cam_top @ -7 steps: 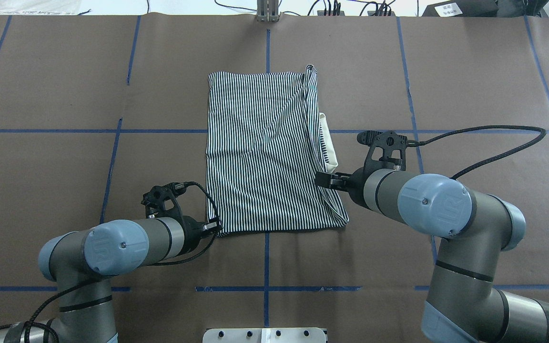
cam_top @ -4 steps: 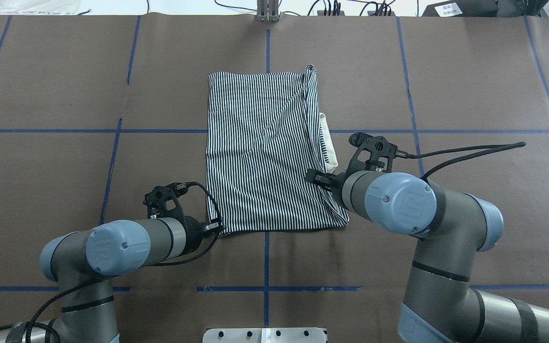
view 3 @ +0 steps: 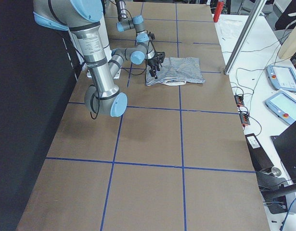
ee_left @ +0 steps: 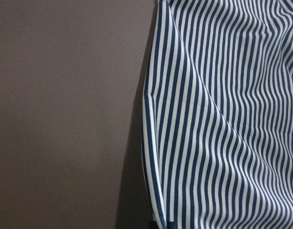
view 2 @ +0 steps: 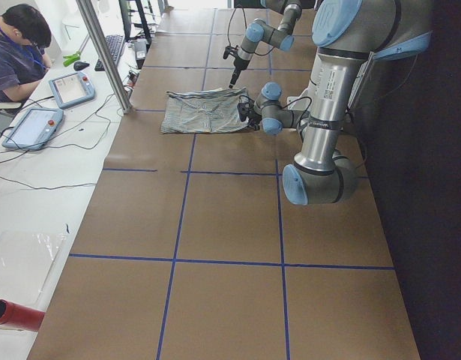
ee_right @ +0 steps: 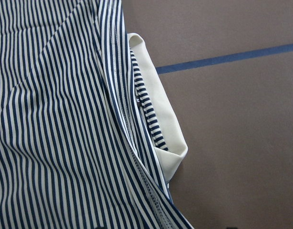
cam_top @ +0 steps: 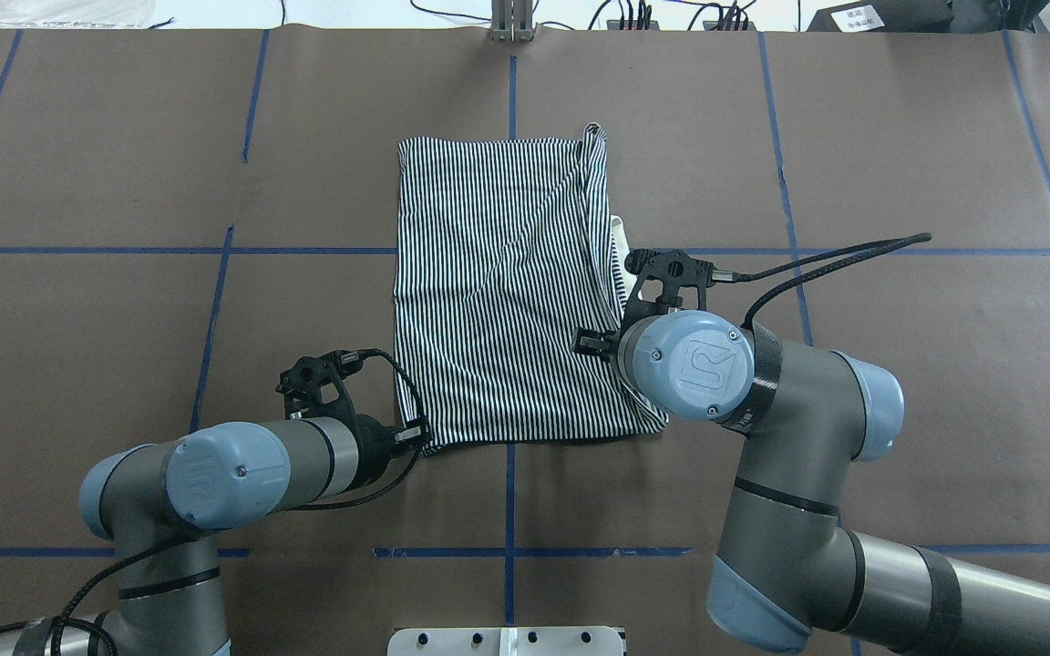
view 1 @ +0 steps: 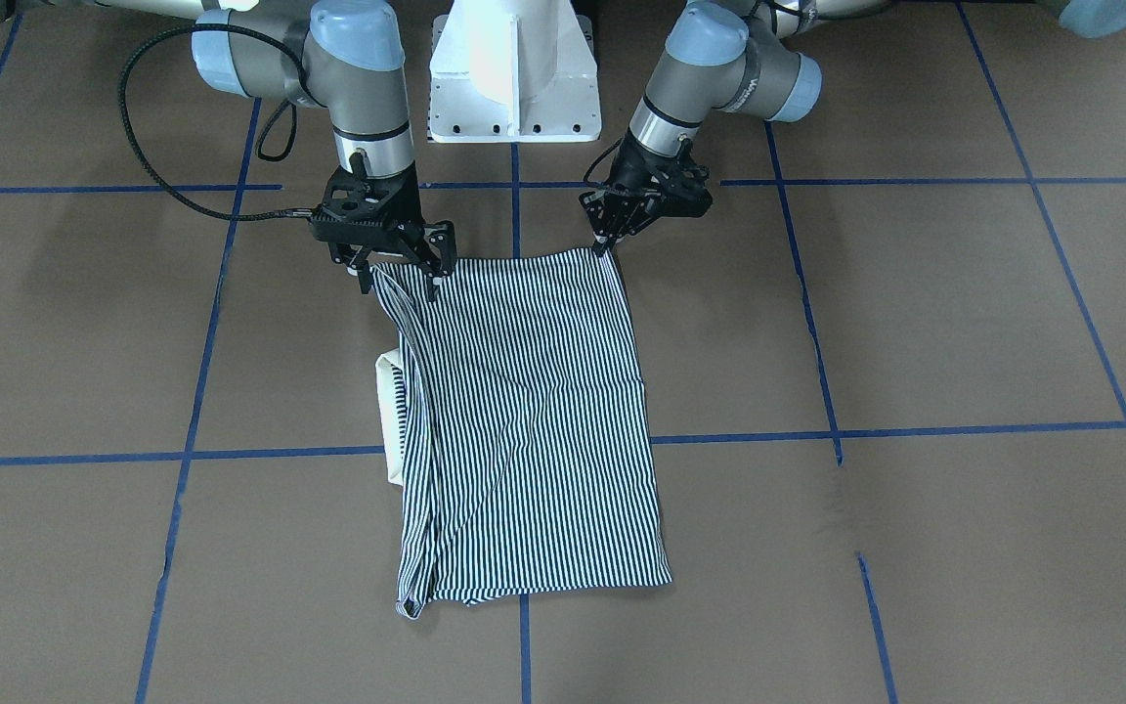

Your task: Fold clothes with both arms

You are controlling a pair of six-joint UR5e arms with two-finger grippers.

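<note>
The striped polo shirt [view 1: 524, 420] lies folded into a rectangle on the brown table, also in the overhead view [cam_top: 498, 292]. Its cream collar [view 1: 389, 420] sticks out from the fold on my right side and shows in the right wrist view [ee_right: 165, 119]. My left gripper [view 1: 605, 242] is shut on the shirt's near left corner, low at the table. My right gripper [view 1: 399, 279] is open, fingers pointing down astride the near right corner. In the overhead view my right wrist hides most of it.
The white pedestal base [view 1: 514, 68] stands on my side of the shirt's near edge. Blue tape lines [view 1: 817, 435] cross the table. A metal post [cam_top: 511, 23] stands at the far edge. An operator [view 2: 16, 45] sits with tablets beyond it.
My right arm has swung in over the shirt's near right edge and its wrist has turned downward. My left gripper has stayed at the near left corner.
</note>
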